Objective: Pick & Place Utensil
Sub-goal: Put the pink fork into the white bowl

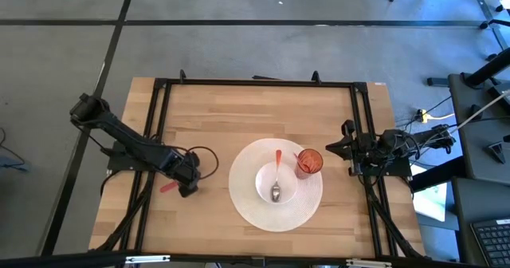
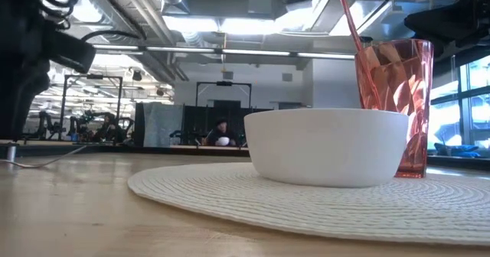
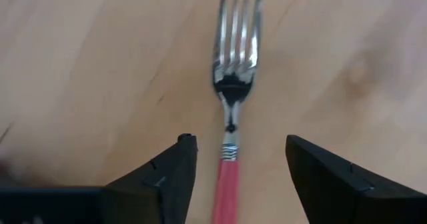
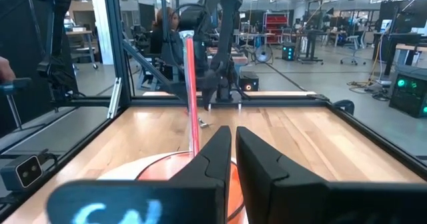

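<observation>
Between the spread fingers of the left gripper [image 3: 237,177] a fork [image 3: 233,97] is seen flat on the wooden table [image 3: 80,64], untouched, tines pointing ahead; the straddle is judged to suit a grasp or release. Red handle, steel tines. Right gripper [image 4: 232,159] is parked shut.

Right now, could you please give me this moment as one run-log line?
left gripper: open, astride red-handled fork lying on table | right gripper: shut, waiting at right edge | spoon: in bowl on placemat
</observation>
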